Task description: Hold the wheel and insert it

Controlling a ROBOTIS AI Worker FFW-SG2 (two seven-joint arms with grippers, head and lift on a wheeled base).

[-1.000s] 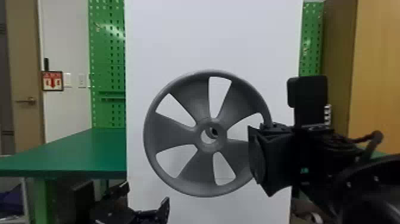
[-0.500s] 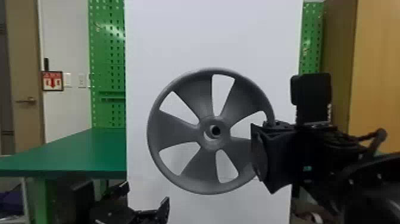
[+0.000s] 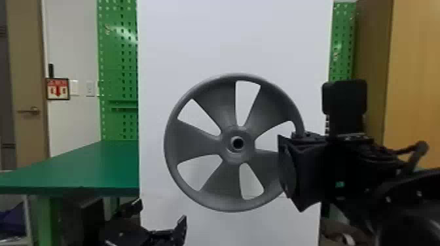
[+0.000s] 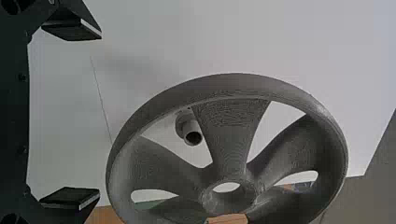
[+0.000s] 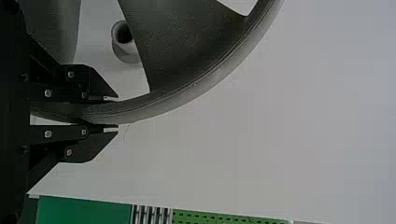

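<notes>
You ease the wheel (image 3: 196, 142) toward 1 o'clock; its hub (image 3: 247, 152) now looks lined up with the peg (image 4: 189, 127), ready for pushing | right gripper (image 5: 116, 113) clamps rim (image 5: 163, 109) at 3 o'clock | left gripper (image 4: 99, 114), 7 o'clock, spread, empty

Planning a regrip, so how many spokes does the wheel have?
5 spokes in the head view: upper left, upper right, left, bottom, and lower right, partly behind the right gripper. None looks fully hidden.
</notes>
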